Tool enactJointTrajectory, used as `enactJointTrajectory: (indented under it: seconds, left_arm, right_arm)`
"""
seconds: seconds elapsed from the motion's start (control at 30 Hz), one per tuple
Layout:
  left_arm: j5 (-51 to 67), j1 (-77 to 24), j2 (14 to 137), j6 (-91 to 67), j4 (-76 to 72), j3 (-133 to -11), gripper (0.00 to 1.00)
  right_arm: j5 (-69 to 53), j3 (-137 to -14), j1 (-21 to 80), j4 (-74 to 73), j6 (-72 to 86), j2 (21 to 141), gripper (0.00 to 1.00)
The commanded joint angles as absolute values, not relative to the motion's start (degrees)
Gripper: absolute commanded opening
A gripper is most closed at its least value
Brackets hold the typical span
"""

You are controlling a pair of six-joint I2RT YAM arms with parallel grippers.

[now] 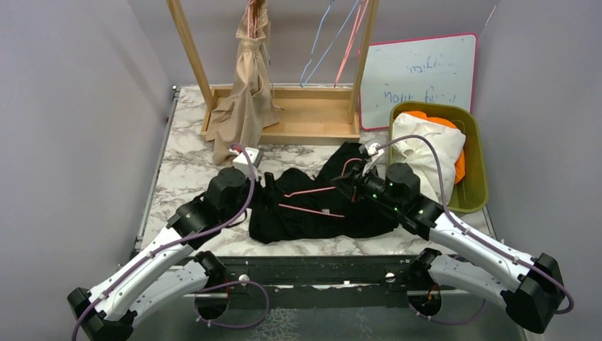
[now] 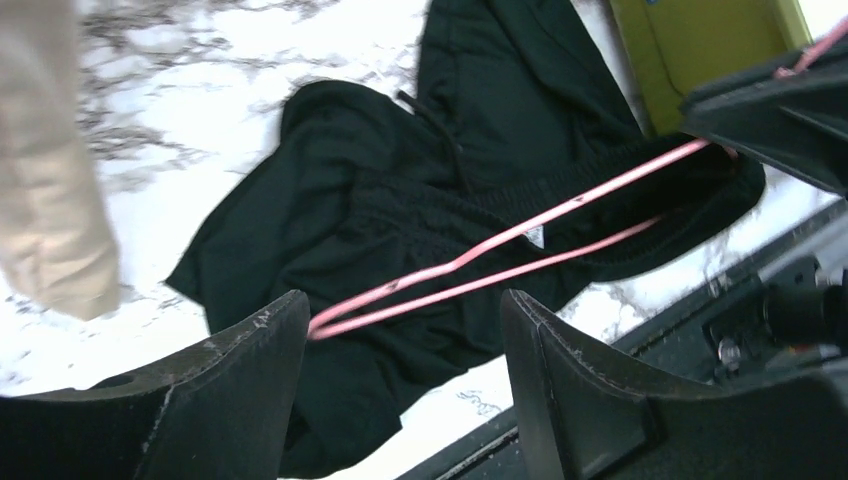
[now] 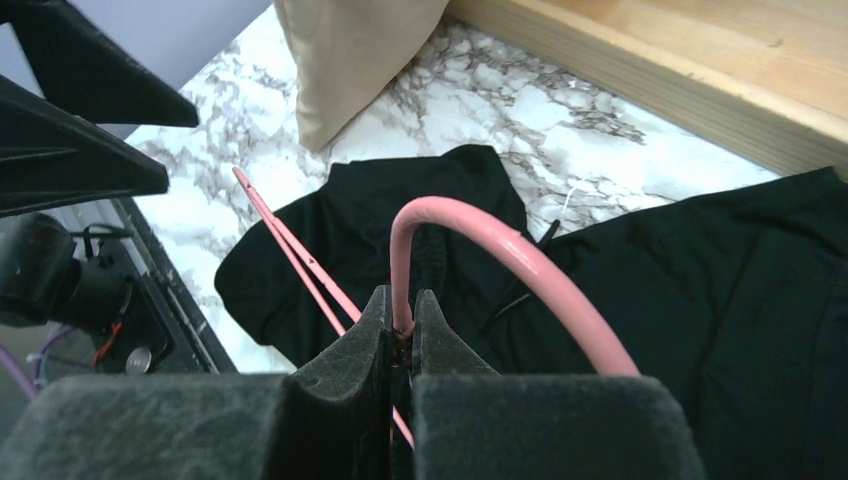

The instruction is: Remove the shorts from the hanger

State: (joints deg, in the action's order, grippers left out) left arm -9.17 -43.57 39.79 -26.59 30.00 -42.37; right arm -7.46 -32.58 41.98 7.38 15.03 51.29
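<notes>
1. My right gripper (image 3: 402, 300) is clamped tight on the hook of the pink hanger (image 2: 520, 235). The hook arcs up out of the closed jaws and curves off to the fingers' right.
2. My left gripper (image 2: 402, 310) stands wide with nothing in it. The hanger's far corner lies just beyond the fingertips, roughly between them, held up above the cloth.
3. The black shorts (image 2: 380, 210) lie crumpled on the table (image 1: 184, 177), below and ahead of both hands. The two pink wires run along the waistband (image 2: 600, 175). I cannot tell whether they pass through the fabric or only lie across it.
4. I judge the shorts to be light, soft and limp, so they will bunch and drag rather than slide off in one piece. The gathered waistband will probably cling to the wire. The hanger looks thin, stiff and a little springy.
5. I would pinch the cloth just ahead of the left fingertips, clear of the wire, and draw it away from the right hand while that hand anchors the hook. The risk is catching wire and cloth together.
6. The tan shorts (image 1: 248, 92) hang well beyond the left hand. The cream shorts (image 1: 426, 153) and orange shorts (image 1: 436, 119) sit in the green bin (image 1: 477, 186), just right of the right hand.
</notes>
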Motion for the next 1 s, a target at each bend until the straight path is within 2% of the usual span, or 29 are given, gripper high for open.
enactJointTrajectory:
  seconds: [0.0,0.17,0.33,0.53,0.63,0.77,0.87,0.97]
  left_arm:
    - [4.61,-43.41,43.58,-17.23,22.27,-43.55,0.74]
    - [18.93,-43.41,49.77,-9.4,20.09,-44.21,0.77]
    - [28.83,-43.42,55.28,-7.21,19.63,-44.62,0.73]
    - [32.25,-43.41,56.63,-7.29,19.12,-44.25,0.5]
    - [32.16,-43.4,56.14,-7.73,19.24,-43.7,0.3]
    - [28.39,-43.34,54.12,-9.45,19.93,-43.03,0.0]
    - [23.79,-43.41,52.06,-10.67,20.94,-42.94,0.0]
    - [20.94,-43.39,50.12,-11.97,22.27,-43.55,0.0]
  right_arm:
    - [-15.11,-35.81,41.75,6.54,11.68,53.53,0.01]
    - [-20.48,-36.31,41.75,6.6,10.33,54.95,0.01]
    - [-25.1,-35.63,41.75,8.67,10.19,54.61,0.01]
    - [-27.59,-35.24,41.75,10.55,10.62,54.67,0.01]
    - [-27.05,-35.21,41.75,11.04,11.16,54.85,0.01]
    - [-23.91,-35.81,41.75,10.54,12.56,54.74,0.13]
    - [-19.8,-36.24,41.7,9.28,13.88,53.52,0.3]
    - [-12.39,-36.49,41.75,6.75,16.29,51.14,0.41]
